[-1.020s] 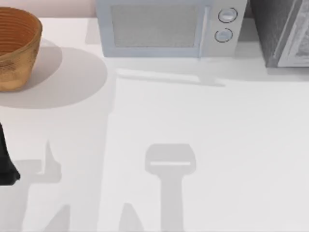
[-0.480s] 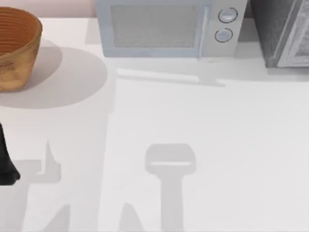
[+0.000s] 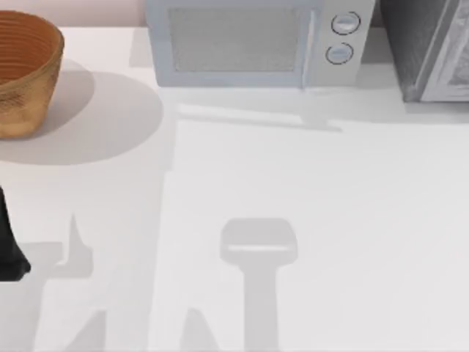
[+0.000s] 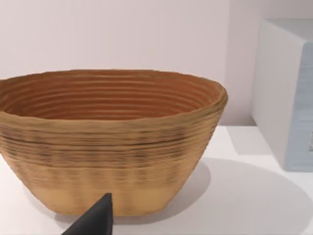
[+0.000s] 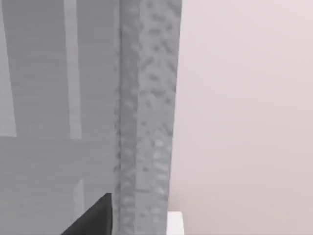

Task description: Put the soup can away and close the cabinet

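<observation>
Nothing has budged since the earlier top views, as far as I can see: same shadows, same layout. The white bench (image 3: 330, 220) takes up most of the top view. At its far edge, roughly in the middle, sits the light grey microwave (image 3: 256, 44) with its two round knobs, door shut. Far right corner is the cabinet (image 3: 425, 48), dark grey and speckled, with its lighter framed door; the right wrist view looks at it up close, showing the speckled side and the panel (image 5: 58, 98), but whether the door is fully shut I honestly can't tell. Far left is the woven basket (image 3: 22, 73), standing upright and well apart from the microwave. The left arm (image 3: 9, 246) is just a dark sliver parked at the bench's left edge. The left end effector (image 4: 93, 220) is only a dark tip pointing at the basket, and the right end effector (image 5: 93, 218) is the same near the cabinet, so open or closed, can't tell for either.
</observation>
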`<state>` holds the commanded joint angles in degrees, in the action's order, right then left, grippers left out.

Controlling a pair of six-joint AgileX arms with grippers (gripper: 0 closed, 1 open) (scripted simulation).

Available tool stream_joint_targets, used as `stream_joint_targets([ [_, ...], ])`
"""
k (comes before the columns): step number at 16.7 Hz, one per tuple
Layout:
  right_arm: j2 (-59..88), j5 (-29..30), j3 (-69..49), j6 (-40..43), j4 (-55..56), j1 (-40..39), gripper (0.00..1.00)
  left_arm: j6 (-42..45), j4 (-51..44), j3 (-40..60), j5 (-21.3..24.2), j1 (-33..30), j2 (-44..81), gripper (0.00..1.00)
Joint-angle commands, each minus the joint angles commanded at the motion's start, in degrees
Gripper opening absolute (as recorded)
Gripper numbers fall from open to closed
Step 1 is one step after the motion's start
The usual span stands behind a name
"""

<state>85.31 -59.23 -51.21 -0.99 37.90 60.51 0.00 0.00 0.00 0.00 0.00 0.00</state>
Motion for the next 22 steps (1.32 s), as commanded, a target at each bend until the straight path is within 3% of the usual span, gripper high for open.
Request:
stream_joint_targets([
  [13, -6.09, -0.4, -40.98, -0.78, -51.77, -0.54, 1.0, 0.0, 0.0, 0.0, 0.0, 0.0, 0.0, 1.0],
  [17, -8.21, 0.0, -47.72, -0.44, -59.16, -0.82, 1.0, 0.0, 0.0, 0.0, 0.0, 0.0, 0.0, 1.0],
  [22, -8.53, 0.07, -48.65, -0.38, -60.08, -0.87, 1.0, 0.0, 0.0, 0.0, 0.0, 0.0, 0.0, 1.0],
])
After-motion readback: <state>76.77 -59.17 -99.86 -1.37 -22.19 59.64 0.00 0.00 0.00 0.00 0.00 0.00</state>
